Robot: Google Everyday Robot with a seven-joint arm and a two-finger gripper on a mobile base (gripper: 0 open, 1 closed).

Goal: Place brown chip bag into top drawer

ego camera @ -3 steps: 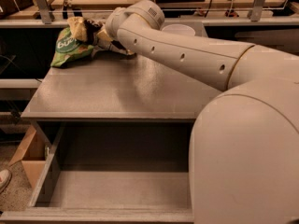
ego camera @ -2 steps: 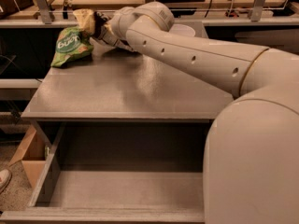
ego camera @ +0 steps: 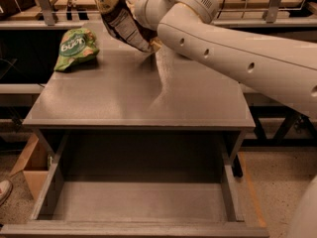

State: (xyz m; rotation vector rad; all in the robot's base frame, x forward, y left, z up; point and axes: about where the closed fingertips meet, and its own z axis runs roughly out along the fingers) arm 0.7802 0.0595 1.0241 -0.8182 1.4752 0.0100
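The brown chip bag (ego camera: 117,18) hangs in the air above the back of the grey cabinet top (ego camera: 138,95), tan end up and its grey printed back facing me. My gripper (ego camera: 137,28) is at the end of the white arm, at the bag's right side, shut on the bag and mostly hidden by it. The top drawer (ego camera: 138,202) is pulled open below the cabinet's front edge, and its grey floor is bare.
A green chip bag (ego camera: 77,47) lies on the cabinet top at the back left. My white arm (ego camera: 237,48) crosses the right side of the view. A cardboard box (ego camera: 32,170) stands on the floor left of the drawer. Benches with clutter run behind the cabinet.
My gripper has lifted the brown chip bag off the cabinet top from beside the green bag. It now hangs higher and to the right of it. The green bag stays put.
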